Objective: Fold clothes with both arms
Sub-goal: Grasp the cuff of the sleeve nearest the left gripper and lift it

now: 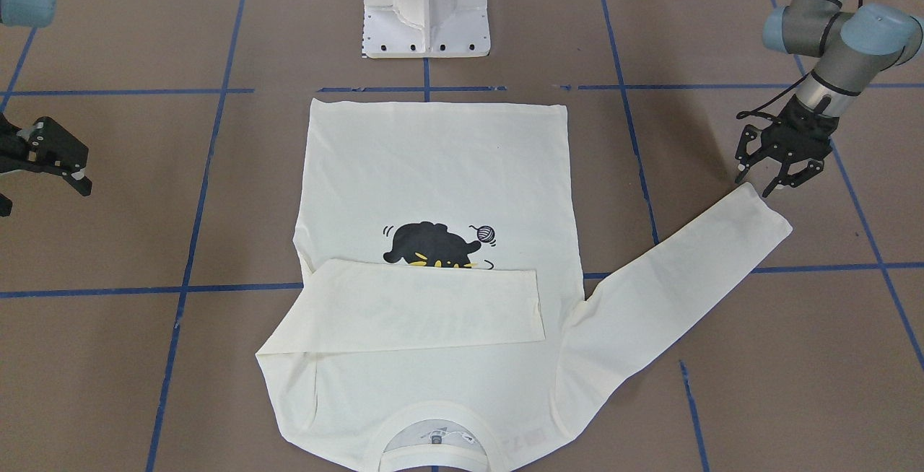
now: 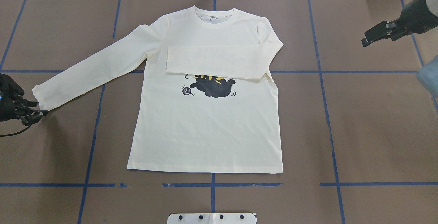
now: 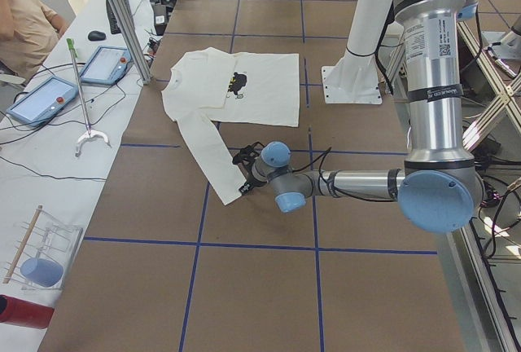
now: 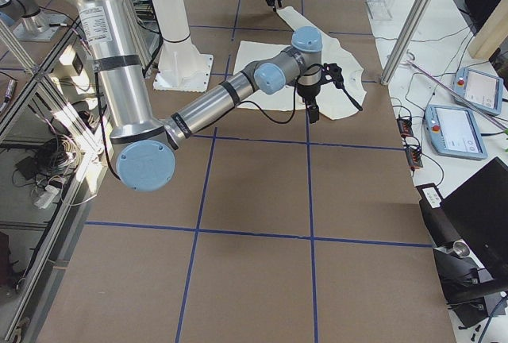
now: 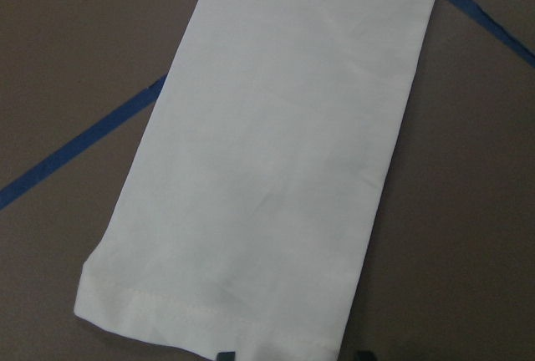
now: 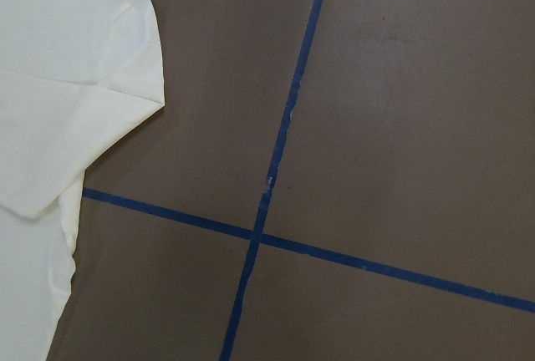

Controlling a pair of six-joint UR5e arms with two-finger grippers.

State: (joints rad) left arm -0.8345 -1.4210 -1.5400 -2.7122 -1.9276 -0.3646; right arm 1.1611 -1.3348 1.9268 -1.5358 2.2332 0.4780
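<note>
The cream long-sleeved shirt (image 2: pixel 205 128) lies flat and front up on the brown table, with the black cat print (image 1: pixel 433 245) showing. One sleeve (image 2: pixel 215 59) is folded across the chest. The other sleeve (image 2: pixel 92 70) stretches out sideways, its cuff (image 5: pixel 209 311) flat on the table. My left gripper (image 1: pixel 754 182) hangs open just beyond that cuff, with nothing between its fingers; only its fingertips (image 5: pixel 224 354) show in the left wrist view. My right gripper (image 2: pixel 373 37) is open and empty, well off to the shirt's other side, above bare table near the shoulder (image 6: pixel 67 85).
The white pedestal base (image 1: pixel 426 10) stands behind the shirt's hem. Blue tape lines (image 6: pixel 284 135) grid the table. Beyond the collar side runs a white bench with tablets (image 3: pixel 41 99) and cables, and a person (image 3: pixel 24 26) sits there.
</note>
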